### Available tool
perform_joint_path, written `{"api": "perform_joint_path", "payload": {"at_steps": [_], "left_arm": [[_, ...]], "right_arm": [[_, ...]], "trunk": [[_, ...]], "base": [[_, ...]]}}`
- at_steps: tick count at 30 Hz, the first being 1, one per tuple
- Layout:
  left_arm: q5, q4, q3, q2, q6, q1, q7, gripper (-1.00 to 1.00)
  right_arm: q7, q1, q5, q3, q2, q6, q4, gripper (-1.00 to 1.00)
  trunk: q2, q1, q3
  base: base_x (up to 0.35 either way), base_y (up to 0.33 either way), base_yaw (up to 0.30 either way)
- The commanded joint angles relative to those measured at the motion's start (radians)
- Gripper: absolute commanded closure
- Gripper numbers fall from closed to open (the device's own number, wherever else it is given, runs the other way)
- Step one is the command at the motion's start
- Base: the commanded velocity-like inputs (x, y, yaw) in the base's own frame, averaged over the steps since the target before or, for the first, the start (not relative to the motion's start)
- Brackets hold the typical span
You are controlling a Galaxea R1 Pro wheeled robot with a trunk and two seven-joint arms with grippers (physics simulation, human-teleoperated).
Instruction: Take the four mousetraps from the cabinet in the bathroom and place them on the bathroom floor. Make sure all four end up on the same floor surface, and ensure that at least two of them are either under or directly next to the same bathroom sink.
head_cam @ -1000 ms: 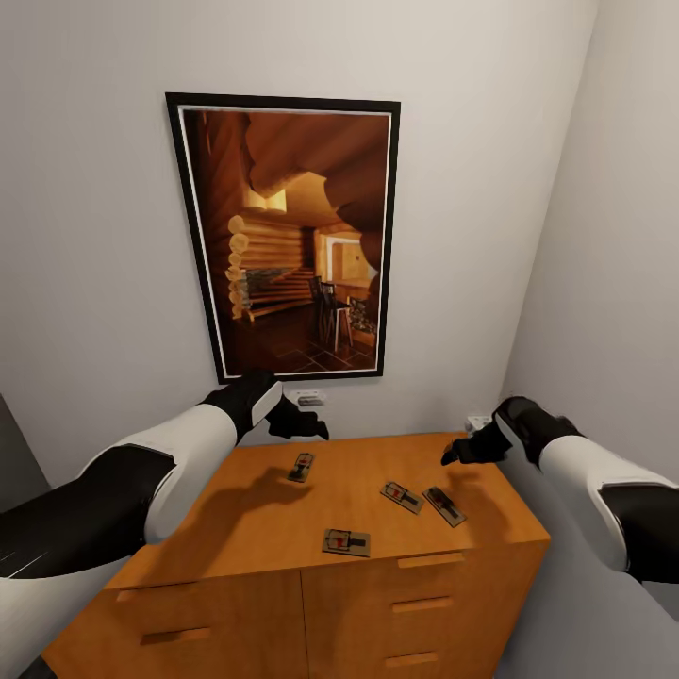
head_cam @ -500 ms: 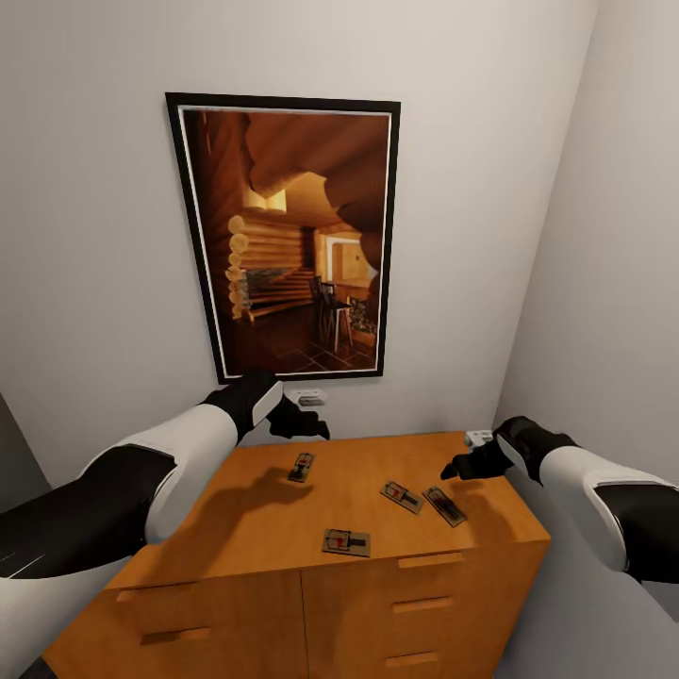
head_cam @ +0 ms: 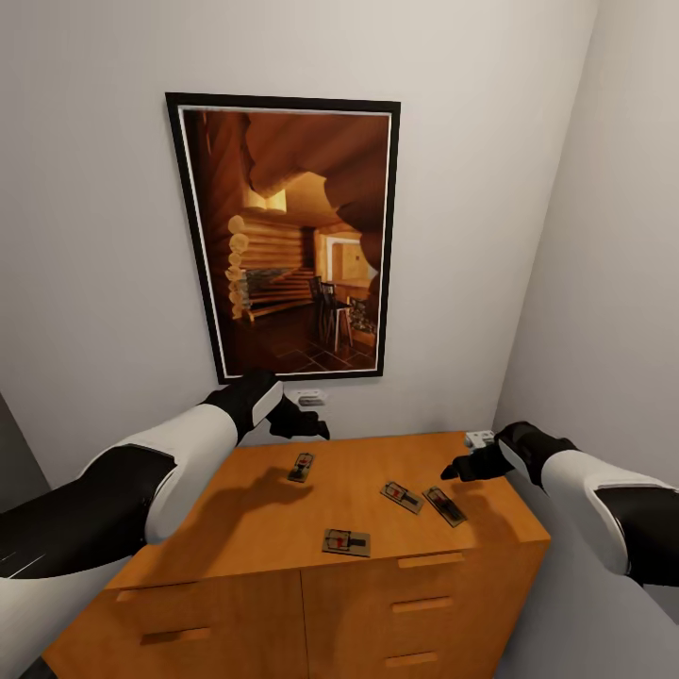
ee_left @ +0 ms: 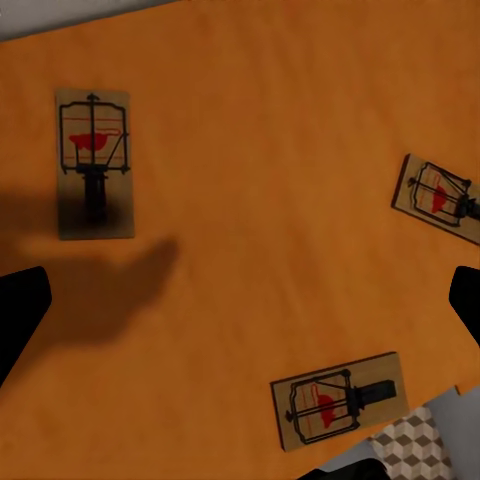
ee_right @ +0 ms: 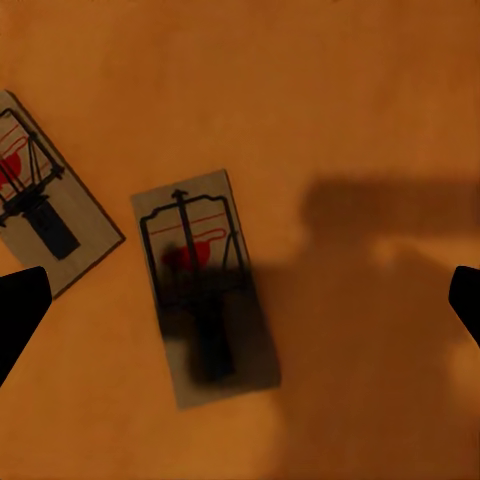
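Observation:
Four mousetraps lie flat on the top of the orange-brown cabinet (head_cam: 255, 514): one at the back (head_cam: 302, 467), two close together toward the right (head_cam: 402, 496) (head_cam: 443, 505), and one by the front edge (head_cam: 346, 542). My left gripper (head_cam: 306, 426) hovers open above the cabinet's back left, and its wrist view looks down on three traps (ee_left: 95, 165) (ee_left: 440, 195) (ee_left: 340, 400). Hanging just above the right pair is my right gripper (head_cam: 457, 467), also open. Its black fingertips (ee_right: 20, 310) flank one trap (ee_right: 205, 290), with a second trap (ee_right: 40, 205) beside it.
A large framed picture (head_cam: 288, 236) hangs on the wall behind the cabinet, with white sockets (head_cam: 306, 398) (head_cam: 478, 438) low on the walls. A side wall (head_cam: 613, 283) stands close on the right. Drawer fronts (head_cam: 424, 604) face me. Cube-patterned floor tile (ee_left: 410, 450) peeks past the cabinet edge.
My right gripper has come down slightly toward the two traps on the right. The left arm and all four traps have stayed still.

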Motion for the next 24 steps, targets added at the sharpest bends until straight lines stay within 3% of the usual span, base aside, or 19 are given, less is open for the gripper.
{"api": "perform_joint_path", "payload": {"at_steps": [1, 17, 24], "left_arm": [[0.008, -0.001, -0.009, 0.0, 0.003, 0.0, -0.001, -1.0], [0.008, 0.0, -0.009, 0.0, 0.003, 0.0, -0.002, -1.0], [0.008, -0.001, -0.009, 0.0, 0.003, 0.0, -0.002, -1.0]], "right_arm": [[0.008, 0.001, 0.004, 0.007, 0.0, -0.007, 0.001, -1.0], [-0.003, 0.006, 0.002, 0.007, 0.008, -0.056, 0.006, -1.0], [-0.004, 0.052, 0.004, 0.007, 0.01, -0.069, 0.009, -1.0]], "trunk": [[-0.001, 0.0, -0.001], [-0.001, 0.0, -0.001], [-0.001, 0.0, -0.001]], "base": [[0.0, 0.0, 0.0], [0.0, 0.0, 0.0], [0.0, 0.0, 0.0]]}}
